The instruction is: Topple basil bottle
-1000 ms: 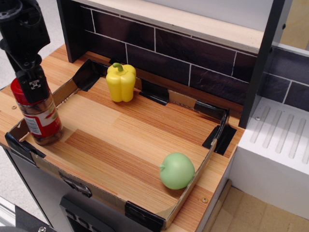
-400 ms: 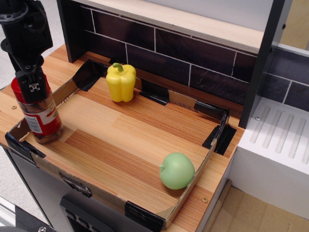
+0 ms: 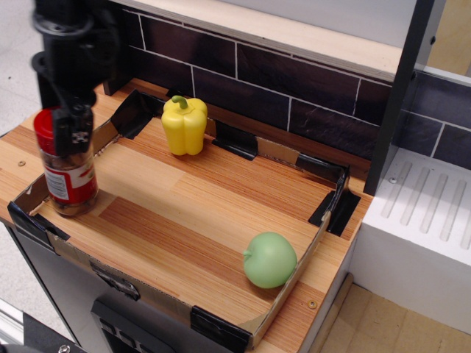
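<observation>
In the single view, a shallow cardboard tray with black-taped corners is seen lying on a wooden counter, and three things are held in it. The bottle, red-capped and filled with brownish contents, stands upright in the tray's near-left corner, directly under the gripper. The gripper's black fingers are lowered beside the bottle's cap and upper glass, on the side facing the tray's middle; whether they are parted or closed cannot be told, and contact with the glass cannot be confirmed. A yellow pepper is seen to the right of the gripper and further back, against the tray's rear wall. A green apple is placed far to the right of the gripper and nearer the camera, just beside the tray's low right wall. Between the gripper and these two things a broad stretch of bare tray floor is left open. To the left of the bottle the tray's low wall is close. A dark tiled wall is seen behind the tray.
</observation>
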Controlling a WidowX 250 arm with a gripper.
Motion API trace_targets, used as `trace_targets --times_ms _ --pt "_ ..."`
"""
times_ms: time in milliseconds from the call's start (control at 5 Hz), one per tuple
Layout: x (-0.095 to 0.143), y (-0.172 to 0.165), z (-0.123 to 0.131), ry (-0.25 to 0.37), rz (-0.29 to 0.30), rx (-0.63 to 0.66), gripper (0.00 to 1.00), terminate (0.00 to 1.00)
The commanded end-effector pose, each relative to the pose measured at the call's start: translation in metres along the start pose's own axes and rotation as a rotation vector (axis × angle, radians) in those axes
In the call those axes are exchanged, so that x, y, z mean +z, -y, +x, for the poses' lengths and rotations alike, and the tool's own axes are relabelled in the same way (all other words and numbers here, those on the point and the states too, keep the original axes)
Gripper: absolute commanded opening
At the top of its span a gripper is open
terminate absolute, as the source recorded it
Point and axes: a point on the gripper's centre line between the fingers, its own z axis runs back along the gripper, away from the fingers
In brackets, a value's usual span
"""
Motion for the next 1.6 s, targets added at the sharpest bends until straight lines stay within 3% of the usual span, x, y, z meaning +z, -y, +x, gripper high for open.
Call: trace_targets --times_ms 0,200,400,800,1000,1200,1400 --pt "0.007 0.008 0.022 -0.125 0.089 -0.022 0.00 0.00" --pt "-0.002 0.020 0.034 -0.148 0.080 -0.024 0.00 0.00" --pt "-0.009 0.032 0.050 -0.056 0.039 -0.027 0.00 0.00" --pt "-0.009 0.048 0.069 0.213 -0.118 -0.029 0.00 0.00" --pt "-0.012 0.052 0.081 0.298 -0.151 -0.053 0.00 0.00" --pt "-0.015 0.054 0.092 0.314 -0.193 -0.024 0.00 0.00" --pt "-0.018 0.052 0.100 0.288 -0.217 0.066 1.00 0.00"
